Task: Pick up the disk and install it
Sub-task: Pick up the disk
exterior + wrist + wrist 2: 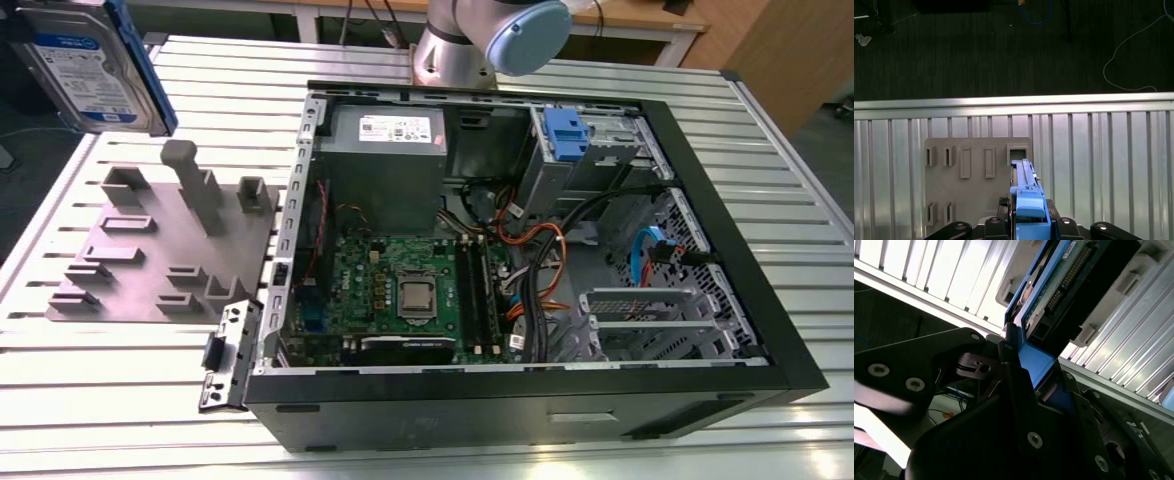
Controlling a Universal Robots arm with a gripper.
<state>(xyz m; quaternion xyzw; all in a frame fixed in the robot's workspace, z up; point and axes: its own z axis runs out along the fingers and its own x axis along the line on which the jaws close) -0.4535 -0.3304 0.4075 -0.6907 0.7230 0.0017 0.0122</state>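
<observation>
The jaws are drawn narrow and clamp the disk by the blue plastic bracket at its near end. In the first wrist view their black pads press that bracket from both sides, and the drive runs edge-on straight out from between them. In the second wrist view the same blue frame sits wedged between the dark jaw links, with the disk reaching away past them, its circuit-board side and connector row showing. In the exterior view the disk hangs upright in the air, blue-and-white label facing the camera, clear of the surface and touching nothing there. It is above and apart from the grey slotted fixture plate, which lies flat on the ribbed metal surface at the exterior view's left. From the first wrist view the plate lies beneath the disk, whose far end is close to one of the plate's rectangular slots. Just beside the plate, at the exterior view's right, is the open computer case, lying on its side with its motherboard, grey power supply and a small blue latch exposed. The disk is well apart from the case. The robot arm rises behind the case.
</observation>
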